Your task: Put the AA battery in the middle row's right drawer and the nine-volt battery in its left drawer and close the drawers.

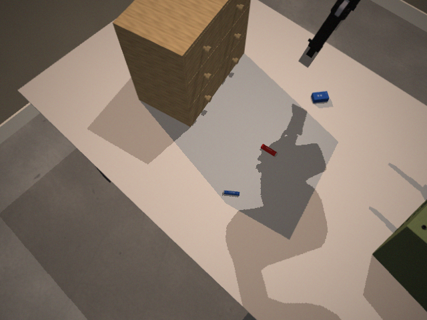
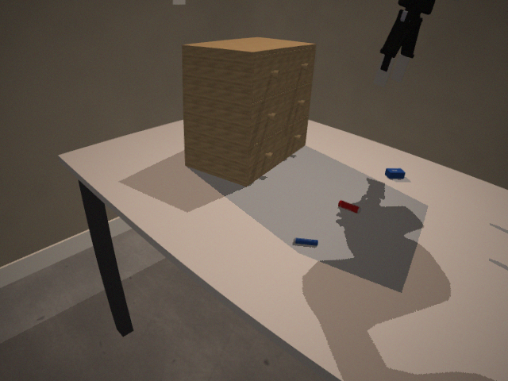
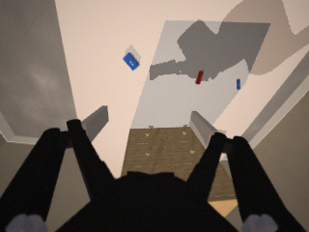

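Note:
The wooden chest (image 1: pixel 182 51) stands at the back left of the table, with three rows of two drawers, all of which look pushed in; it also shows in the exterior view (image 2: pixel 248 106) and the wrist view (image 3: pixel 166 150). The blue block-shaped nine-volt battery (image 1: pixel 319 97) lies on the table to the right. A red cylindrical battery (image 1: pixel 268 150) lies on the grey mat (image 1: pixel 248 137) in front of the chest. A thinner blue cylindrical battery (image 1: pixel 231 193) lies near the mat's front edge. My gripper (image 2: pixel 387 75) hangs high above the table, off to one side of the chest's front, open and empty.
An olive-green box (image 1: pixel 407 258) stands at the table's right edge. The arm's shadow falls across the mat near the red battery. The mat's front edge runs close to the thin blue battery.

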Robot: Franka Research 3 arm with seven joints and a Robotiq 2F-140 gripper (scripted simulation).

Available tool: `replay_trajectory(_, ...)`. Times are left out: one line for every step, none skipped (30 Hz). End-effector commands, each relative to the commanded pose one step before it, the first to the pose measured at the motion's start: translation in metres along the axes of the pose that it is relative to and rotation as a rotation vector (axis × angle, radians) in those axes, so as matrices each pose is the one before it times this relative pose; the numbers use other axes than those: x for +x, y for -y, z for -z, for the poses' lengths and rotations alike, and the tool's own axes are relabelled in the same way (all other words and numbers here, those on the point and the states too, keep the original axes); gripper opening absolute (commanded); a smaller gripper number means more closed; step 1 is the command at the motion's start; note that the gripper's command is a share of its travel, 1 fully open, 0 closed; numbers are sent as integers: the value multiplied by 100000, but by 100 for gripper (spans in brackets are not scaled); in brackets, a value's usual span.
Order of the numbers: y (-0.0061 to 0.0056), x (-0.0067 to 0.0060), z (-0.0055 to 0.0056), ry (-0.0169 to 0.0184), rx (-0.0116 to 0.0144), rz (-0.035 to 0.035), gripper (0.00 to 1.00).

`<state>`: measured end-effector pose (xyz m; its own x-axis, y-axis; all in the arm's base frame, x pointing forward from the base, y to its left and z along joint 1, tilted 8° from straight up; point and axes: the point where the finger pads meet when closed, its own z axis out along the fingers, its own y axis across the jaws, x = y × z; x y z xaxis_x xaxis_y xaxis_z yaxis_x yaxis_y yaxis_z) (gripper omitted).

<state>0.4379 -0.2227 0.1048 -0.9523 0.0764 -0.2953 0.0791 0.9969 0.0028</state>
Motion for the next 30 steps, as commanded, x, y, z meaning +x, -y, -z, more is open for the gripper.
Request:
replay_trajectory(850, -1041, -10, 6822, 2314, 8442, 100)
replay_trajectory(15, -68, -124, 1260, 41, -8, 100)
replay_trajectory(-18, -116, -115, 1254, -127, 16, 100)
replay_trajectory(-2, -80, -120, 1216, -20, 3, 100)
replay_trajectory(14, -39, -125, 1163, 93, -9, 100)
replay_trajectory(20, -34, -119, 1112, 83, -10, 100)
replay_trajectory(4, -95, -104, 1121, -112, 6, 100)
replay_trajectory(3, -72, -110, 1101, -36, 2, 100)
replay_trajectory(-1, -46, -115, 1072, 42, -1, 100)
replay_trajectory(-6, -19, -119, 1033, 122, -3, 100)
replay_trajectory(20, -48, -113, 1088, -50, -5, 100)
replay_trajectory(14, -58, -116, 1129, -55, -2, 100)
replay_trajectory(-2, -55, -122, 1145, 8, 1, 100)
replay_trajectory(0, 0, 0, 0, 0, 0, 100)
replay_trajectory(0, 0, 0, 0, 0, 0, 100)
replay_trajectory(-19, -53, -128, 1156, 73, 6, 100)
replay_trajectory(-6, -38, -136, 1210, -6, -4, 100)
replay_trajectory(9, -41, -144, 1315, -73, -9, 100)
replay_trajectory(-4, -65, -150, 1381, 15, 4, 100)
replay_trajectory(-14, -90, -155, 1439, 112, 16, 100)
replay_trajectory(-12, -23, -180, 1540, -131, -20, 100)
replay_trajectory(-3, -62, -183, 1656, -13, 0, 100)
replay_trajectory(12, -110, -185, 1753, 151, 26, 100)
replay_trajectory(-33, -24, -229, 1867, -166, -224, 100)
replay_trajectory(10, -86, -226, 1757, 89, -1116, 100)
replay_trajectory(-14, -68, -262, 1904, -3, -1189, 100)
replay_trajectory(3, -80, -281, 2050, 43, -1243, 100)
replay_trajectory(-15, -74, -329, 2249, -15, -1322, 100)
replay_trajectory(33, -106, -341, 2397, 123, -1385, 100)
replay_trajectory(-37, -61, -434, 2681, -103, -1542, 100)
